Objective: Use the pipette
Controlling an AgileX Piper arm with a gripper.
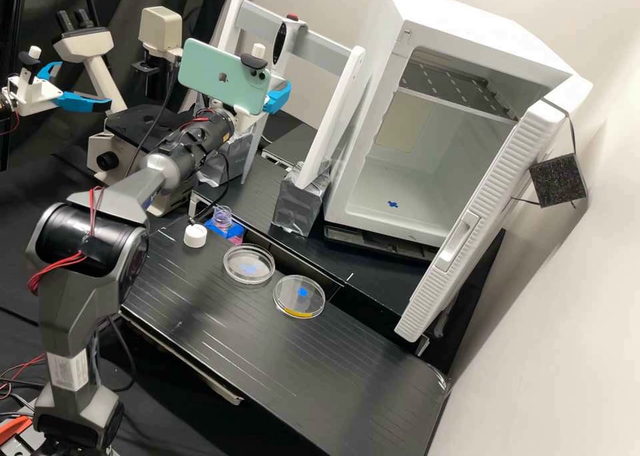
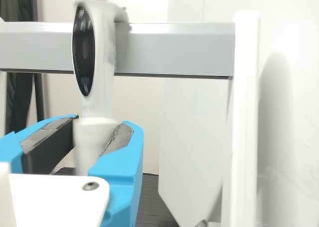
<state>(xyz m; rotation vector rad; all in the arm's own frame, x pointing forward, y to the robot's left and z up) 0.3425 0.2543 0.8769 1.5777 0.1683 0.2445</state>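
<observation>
One gripper point(image 1: 277, 98), blue, fingers parted; contact with pipette cannot be told. One pipette point(image 2: 93, 102), red-topped, dark display, upright, directly ahead of the fingertips at the gap, against the grey crossbar point(image 2: 174, 49) of a white stand point(image 2: 245, 117), ahead also. Two petri dishes, one point(image 1: 249, 265) lidless or lidded, cannot tell, lower than the gripper, on the bench point(image 1: 220, 323). One white cabinet point(image 1: 373, 96), door open, right of the gripper.

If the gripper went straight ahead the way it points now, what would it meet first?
Most likely the pipette, which hangs at the grey bar: its lower part lines up between the fingers of the open gripper. How much depth remains, if any, is unclear.
</observation>
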